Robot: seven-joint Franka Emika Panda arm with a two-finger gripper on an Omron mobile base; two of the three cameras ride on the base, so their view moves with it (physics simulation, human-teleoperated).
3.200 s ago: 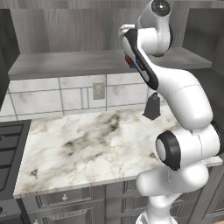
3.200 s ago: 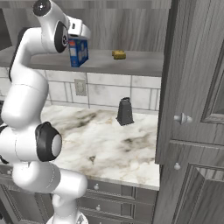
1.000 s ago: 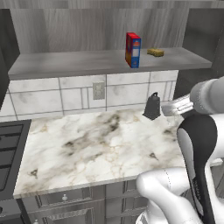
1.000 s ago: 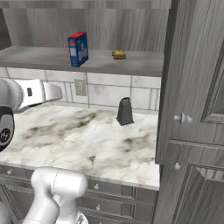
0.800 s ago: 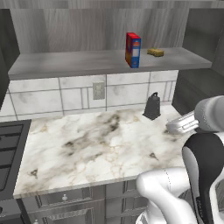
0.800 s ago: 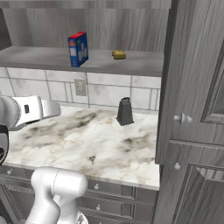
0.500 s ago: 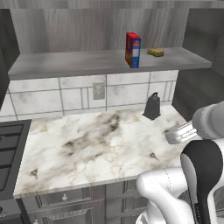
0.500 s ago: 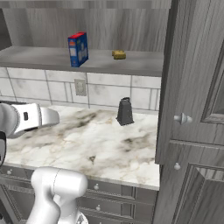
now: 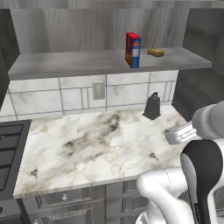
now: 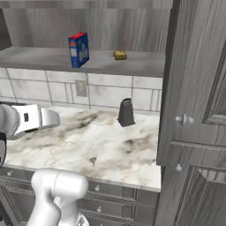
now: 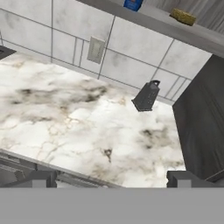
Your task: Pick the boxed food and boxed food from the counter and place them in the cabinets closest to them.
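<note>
A slim red and blue boxed food (image 9: 133, 49) (image 10: 78, 49) stands upright on the grey shelf board (image 9: 65, 63) of the open cabinets, above the marble counter (image 9: 87, 148); its bottom edge shows at the top of the hand view (image 11: 132, 4). My gripper (image 11: 111, 179) is open, its fingertips (image 11: 41, 178) far apart with nothing between them. It hovers low over the counter's front edge (image 11: 65, 118), well below the box and apart from it. The white arm (image 9: 181, 133) (image 10: 31, 119) reaches across at counter height.
A dark metal grater (image 9: 152, 106) (image 10: 126, 113) (image 11: 145, 96) stands at the back right of the counter. A yellow sponge (image 9: 155, 52) (image 10: 119, 54) lies on the shelf right of the box. The black stove (image 9: 8, 148) borders the counter's left end; a tall cabinet door (image 10: 194, 119) closes the right.
The arm has come away from the box on the shelf and, over the last second, has stayed still. The box stays on the shelf.
</note>
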